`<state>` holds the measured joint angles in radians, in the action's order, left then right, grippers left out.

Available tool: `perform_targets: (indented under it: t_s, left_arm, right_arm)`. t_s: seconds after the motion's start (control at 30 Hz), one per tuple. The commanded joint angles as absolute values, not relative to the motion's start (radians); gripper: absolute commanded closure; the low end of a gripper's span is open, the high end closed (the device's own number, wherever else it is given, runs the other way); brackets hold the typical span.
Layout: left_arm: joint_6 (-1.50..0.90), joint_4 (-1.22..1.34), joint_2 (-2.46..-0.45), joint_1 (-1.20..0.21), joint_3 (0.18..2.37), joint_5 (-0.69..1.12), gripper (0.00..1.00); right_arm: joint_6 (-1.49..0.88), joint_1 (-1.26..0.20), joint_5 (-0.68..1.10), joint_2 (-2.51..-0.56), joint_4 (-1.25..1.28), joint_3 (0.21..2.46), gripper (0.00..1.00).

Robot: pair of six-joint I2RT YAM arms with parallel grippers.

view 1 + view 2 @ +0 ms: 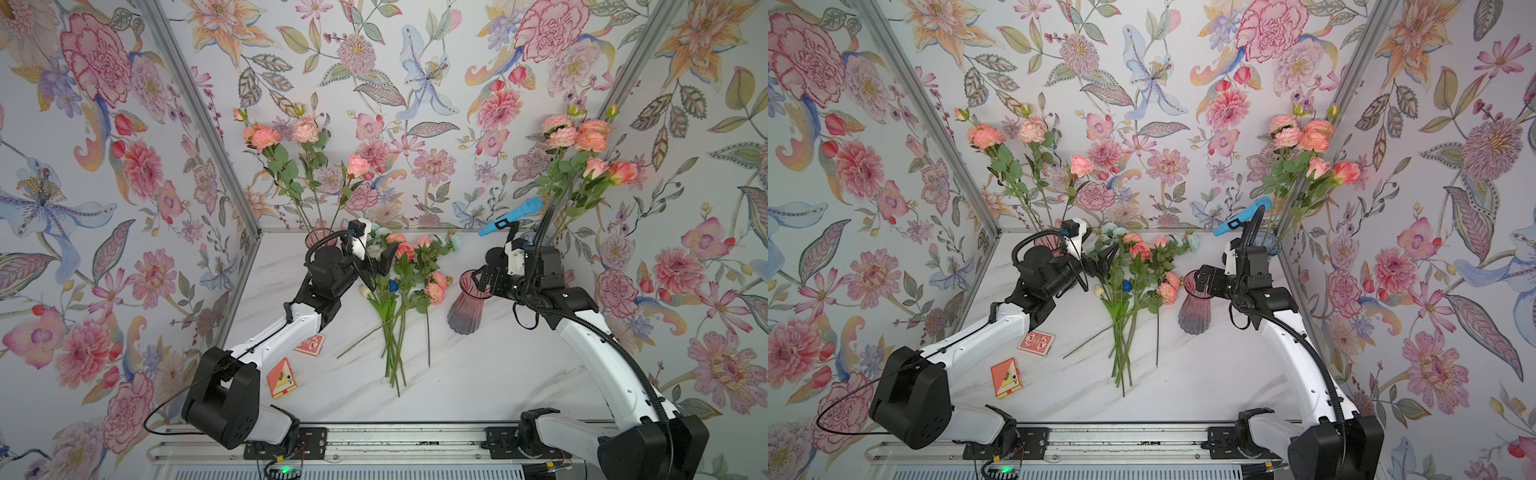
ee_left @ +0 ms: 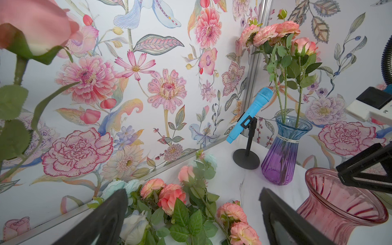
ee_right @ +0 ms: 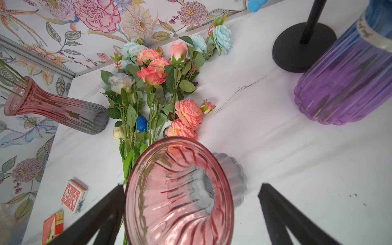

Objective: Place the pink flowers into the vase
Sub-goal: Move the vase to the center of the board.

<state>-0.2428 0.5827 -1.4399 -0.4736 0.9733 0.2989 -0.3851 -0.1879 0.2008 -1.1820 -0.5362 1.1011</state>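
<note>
Right jaws wide flanking empty pink vase (image 3: 169,180) mouth, left jaws wide at lying pink flowers (image 3: 152,72)

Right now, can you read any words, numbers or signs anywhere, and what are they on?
No words can be read clearly.
On the red card box: a barcode and tiny side print, too small to read.
On the orange card box: a small black spade-like sign, too small to be sure.
On the white band around the blue and purple vase: dark handwriting, too blurred to read.
</note>
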Motion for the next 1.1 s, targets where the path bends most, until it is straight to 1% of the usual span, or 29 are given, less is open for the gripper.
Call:
perform_targets:
  t_s: [0.0, 0.23, 0.33, 0.47, 0.53, 0.8, 1.0, 1.07]
  left_arm:
    - [-0.238, 0.577, -1.454, -0.488, 0.986, 0.291, 0.0]
    - [-0.242, 0.576, -1.463, -0.495, 0.993, 0.295, 0.0]
    - [-0.242, 0.574, -1.468, -0.497, 0.996, 0.295, 0.0]
    - [-0.242, 0.572, -1.472, -0.498, 0.997, 0.297, 0.0]
    - [-0.243, 0.574, -1.473, -0.499, 0.995, 0.298, 0.0]
    - [-0.239, 0.574, -1.474, -0.499, 0.99, 0.299, 0.0]
    - [-0.234, 0.569, -1.474, -0.499, 0.986, 0.298, 0.0]
    - [-0.232, 0.569, -1.474, -0.499, 0.986, 0.295, 0.0]
  right_arm:
    - [-0.419, -0.183, 0.255, -1.185, -0.533, 1.078, 0.01]
    - [-0.41, -0.15, 0.234, -1.164, -0.536, 1.044, 0.01]
    - [-0.406, -0.131, 0.234, -1.167, -0.54, 1.03, 0.06]
    - [-0.402, -0.127, 0.243, -1.179, -0.54, 1.028, 0.15]
    - [-0.397, -0.126, 0.243, -1.185, -0.539, 1.033, 0.17]
    - [-0.38, -0.126, 0.248, -1.237, -0.539, 1.066, 0.32]
    - [-0.365, -0.127, 0.255, -1.269, -0.541, 1.087, 0.39]
    - [-0.364, -0.127, 0.261, -1.276, -0.541, 1.094, 0.43]
